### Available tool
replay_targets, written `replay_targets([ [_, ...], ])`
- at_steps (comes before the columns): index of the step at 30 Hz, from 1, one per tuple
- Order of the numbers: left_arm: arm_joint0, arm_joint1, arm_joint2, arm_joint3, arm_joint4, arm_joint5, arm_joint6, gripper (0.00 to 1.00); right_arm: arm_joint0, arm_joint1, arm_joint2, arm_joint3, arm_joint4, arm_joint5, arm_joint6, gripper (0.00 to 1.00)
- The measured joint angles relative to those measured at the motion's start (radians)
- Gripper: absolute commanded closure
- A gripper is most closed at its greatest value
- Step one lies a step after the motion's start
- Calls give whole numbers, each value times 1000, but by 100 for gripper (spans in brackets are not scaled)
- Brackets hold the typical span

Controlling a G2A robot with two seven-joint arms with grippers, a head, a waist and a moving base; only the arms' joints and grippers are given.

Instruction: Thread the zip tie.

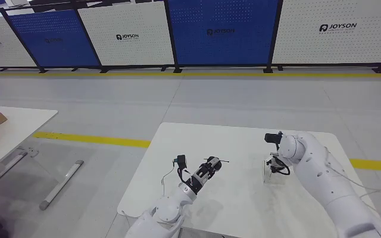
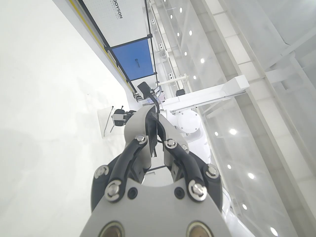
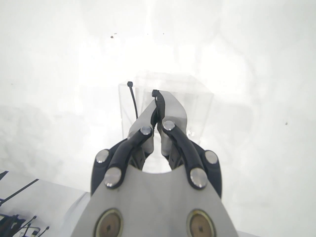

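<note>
Picked up the left gripper [image 1: 209, 165] at lower centre of the top view, over the white table [image 1: 238, 202], with its fingers pinched together on a thin black strap [image 1: 224, 160] that poked out to the right of the tips. Got the same story from the left wrist view: pads pressed shut, no gap to speak of. Over to the right side of the top view, found the right gripper [image 1: 275, 162] at a clear box [image 1: 266, 174] standing on the table, well apart from the left gripper; could not tell whether touching the box or just above it. Switched to the right wrist view and caught those fingers [image 3: 143, 117] clamped tight on a black zip tie [image 3: 155, 92], with its small head peeking just past the tips, in front of the box. Spotted a second zip tie [image 3: 133, 99] too, standing tilted inside the box just beside the held one, head up near the rim.
</note>
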Motion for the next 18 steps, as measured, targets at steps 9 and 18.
replay_targets([
  [9,0,0,0,0,0,0,0,100,-211,116,186,-428,-118,97,44,100],
  [18,0,0,0,0,0,0,0,100,-468,189,393,-802,-209,141,24,100],
])
